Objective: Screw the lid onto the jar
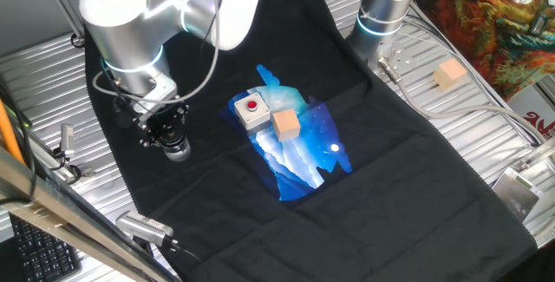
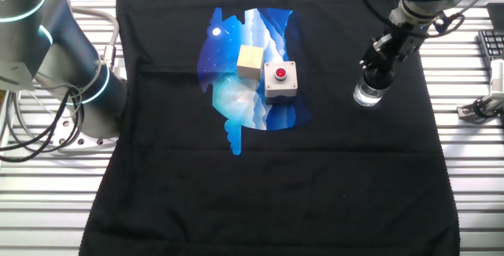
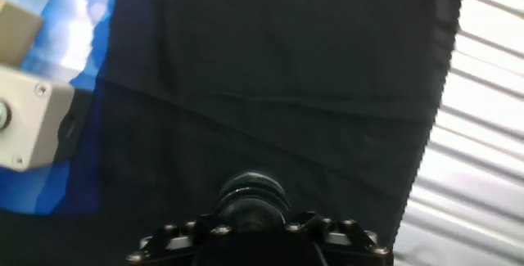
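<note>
While pincer [image 2: 376, 73] pinches lid [image 3: 252, 199] from above, jar [image 2: 367, 94] is directly beneath, over black cloth [image 2: 315, 177]; whether lid and jar already touch is unclear.

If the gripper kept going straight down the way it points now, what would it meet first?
The gripper points down at the jar and the black cloth, with the black lid between its fingers. Whether the lid and the jar already touch is unclear, so it can't be told whether going on would first bring the lid to the jar or the jar to the cloth.
</note>
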Robot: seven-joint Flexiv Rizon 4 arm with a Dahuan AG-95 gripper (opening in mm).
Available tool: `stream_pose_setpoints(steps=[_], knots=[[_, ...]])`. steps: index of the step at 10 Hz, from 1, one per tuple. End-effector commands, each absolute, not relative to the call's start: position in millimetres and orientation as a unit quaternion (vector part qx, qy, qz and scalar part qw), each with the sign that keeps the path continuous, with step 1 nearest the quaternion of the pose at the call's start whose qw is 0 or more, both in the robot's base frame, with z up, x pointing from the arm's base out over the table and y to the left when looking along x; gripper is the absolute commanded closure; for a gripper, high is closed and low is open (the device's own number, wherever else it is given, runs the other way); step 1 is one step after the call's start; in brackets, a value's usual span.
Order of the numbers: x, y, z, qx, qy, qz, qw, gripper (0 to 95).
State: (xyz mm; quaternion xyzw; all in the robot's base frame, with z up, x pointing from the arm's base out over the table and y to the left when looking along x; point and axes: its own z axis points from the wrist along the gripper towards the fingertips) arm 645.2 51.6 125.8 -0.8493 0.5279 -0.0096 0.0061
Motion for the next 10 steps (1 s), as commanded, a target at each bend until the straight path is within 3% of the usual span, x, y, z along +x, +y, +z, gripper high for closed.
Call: stream_pose_setpoints(steps=[1, 10], knots=[[642.9, 51.2, 124.8, -0.856, 0.517, -0.016, 0.004, 19.0], [635.8, 47.5, 114.9, -0.869, 0.494, -0.032, 0.004, 19.0]])
